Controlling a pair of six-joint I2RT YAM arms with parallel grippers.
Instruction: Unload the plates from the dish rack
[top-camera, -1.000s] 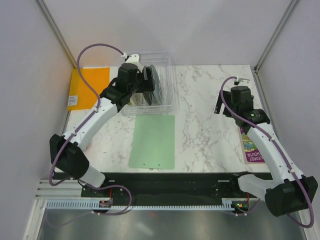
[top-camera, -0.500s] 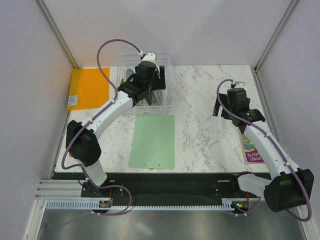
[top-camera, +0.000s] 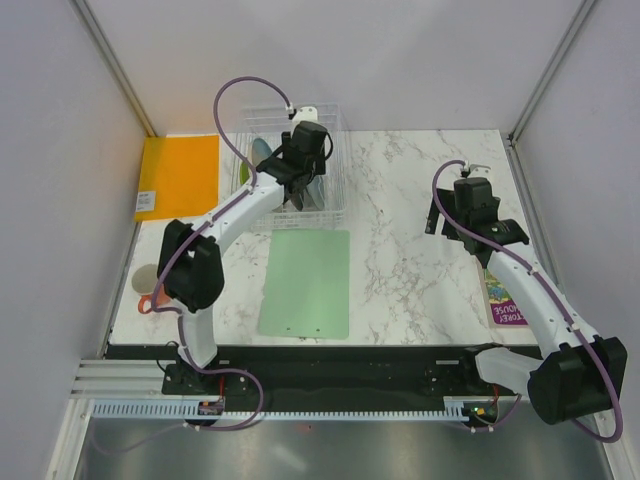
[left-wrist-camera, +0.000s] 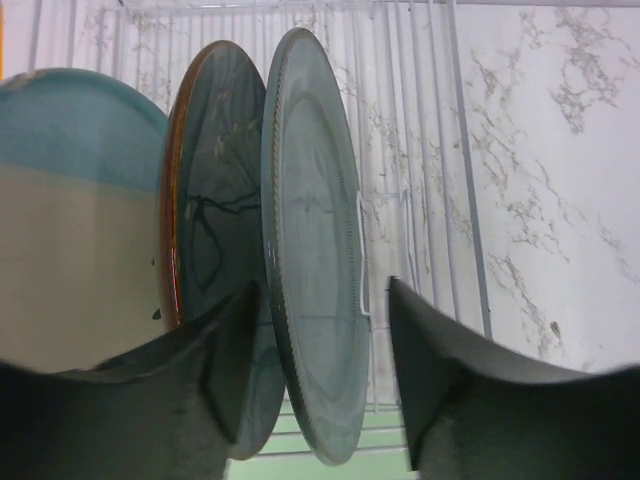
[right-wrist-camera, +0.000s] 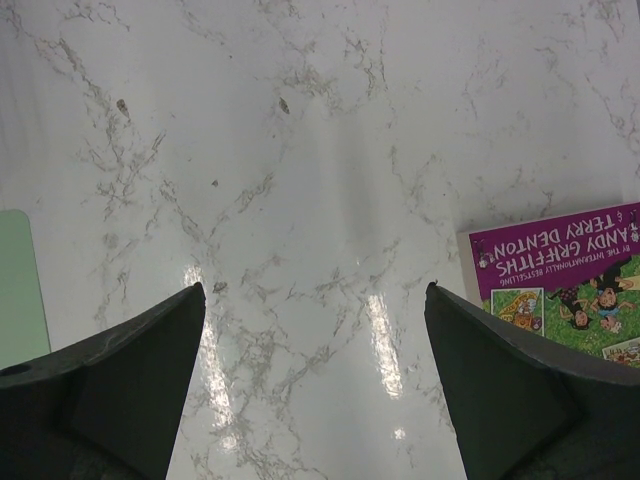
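Note:
The clear dish rack (top-camera: 337, 150) stands at the back left, and its thin wires (left-wrist-camera: 420, 100) also show in the left wrist view. Four plates stand upright in it: a teal-grey plate (left-wrist-camera: 315, 230), a dark plate with an orange rim (left-wrist-camera: 215, 190) behind it, a light blue and cream plate (left-wrist-camera: 70, 200), and a green one at the far left. My left gripper (left-wrist-camera: 321, 286) is open and straddles the teal-grey plate's rim, one finger on each side. From above it (top-camera: 298, 180) reaches down into the rack. My right gripper (right-wrist-camera: 313, 290) is open and empty above bare marble, at the right of the table (top-camera: 445, 215).
A pale-green mat (top-camera: 305, 283) lies in front of the rack. An orange sheet (top-camera: 178, 175) lies at the back left. A purple book (top-camera: 500, 295) lies at the right edge and shows in the right wrist view (right-wrist-camera: 560, 275). A pale round object (top-camera: 145, 277) sits at the left edge.
My left arm has swung right and further back over the rack, and its gripper has come down around the teal-grey plate. The right arm has barely moved.

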